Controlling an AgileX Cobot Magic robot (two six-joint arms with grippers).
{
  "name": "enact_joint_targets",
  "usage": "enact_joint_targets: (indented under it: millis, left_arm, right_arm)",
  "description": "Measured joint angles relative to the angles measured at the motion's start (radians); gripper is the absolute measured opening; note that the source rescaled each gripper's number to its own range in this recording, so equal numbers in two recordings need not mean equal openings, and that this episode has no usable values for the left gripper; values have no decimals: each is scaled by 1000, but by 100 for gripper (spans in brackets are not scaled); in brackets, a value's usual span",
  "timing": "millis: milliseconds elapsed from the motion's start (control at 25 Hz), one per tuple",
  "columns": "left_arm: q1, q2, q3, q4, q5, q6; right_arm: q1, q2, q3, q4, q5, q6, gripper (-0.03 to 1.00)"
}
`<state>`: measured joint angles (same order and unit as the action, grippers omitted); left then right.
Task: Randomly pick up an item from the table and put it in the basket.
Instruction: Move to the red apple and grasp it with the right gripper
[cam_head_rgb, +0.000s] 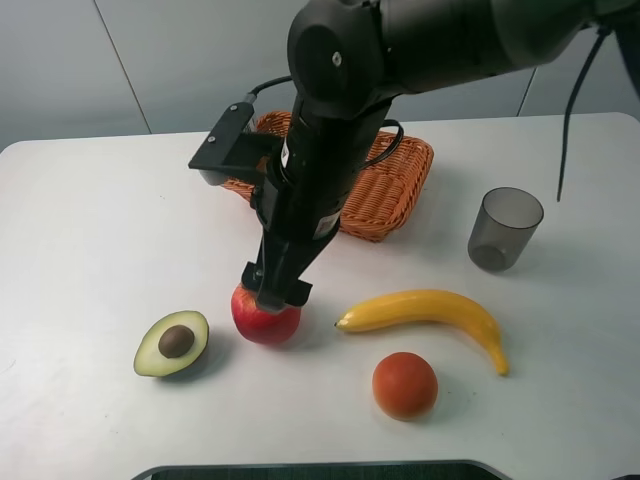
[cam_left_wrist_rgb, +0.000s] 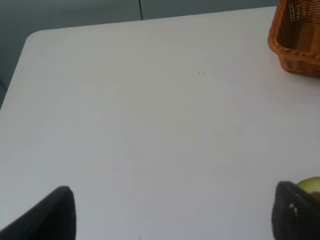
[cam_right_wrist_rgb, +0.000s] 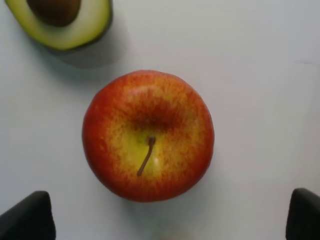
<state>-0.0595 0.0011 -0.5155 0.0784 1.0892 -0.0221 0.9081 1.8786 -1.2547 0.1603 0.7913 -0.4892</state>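
The red apple (cam_head_rgb: 265, 318) with a yellow patch around its stem stands on the white table (cam_head_rgb: 90, 230), front centre. My right gripper (cam_head_rgb: 275, 290) hangs straight down over it. In the right wrist view the apple (cam_right_wrist_rgb: 148, 135) lies between the gripper's (cam_right_wrist_rgb: 165, 220) two wide-apart fingertips (cam_right_wrist_rgb: 27, 217), so the gripper is open and holds nothing. The wicker basket (cam_head_rgb: 385, 195) stands behind the arm, partly hidden by it. My left gripper (cam_left_wrist_rgb: 172, 220) is open and empty over bare table, with a basket corner (cam_left_wrist_rgb: 297, 45) in its view; it does not show in the exterior view.
A halved avocado (cam_head_rgb: 172, 343) lies just left of the apple and also shows in the right wrist view (cam_right_wrist_rgb: 60, 22). A banana (cam_head_rgb: 430, 310) and an orange-red round fruit (cam_head_rgb: 405, 385) lie to the right. A grey translucent cup (cam_head_rgb: 505, 228) stands right of the basket.
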Motion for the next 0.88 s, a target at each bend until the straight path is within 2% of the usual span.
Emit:
enact_joint_targets:
  millis: [160,440,680,880]
  left_arm:
    - [0,0,0,0,0,0]
    - [0,0,0,0,0,0]
    - [0,0,0,0,0,0]
    - [0,0,0,0,0,0]
  right_arm:
    - [21,42,-11,-40,5,29,100]
    - [59,50,-15,-36,-2,35,100]
    - [67,58,-19,-22,-77,59,100]
    - [67,123,-45,-22,-95,79,100]
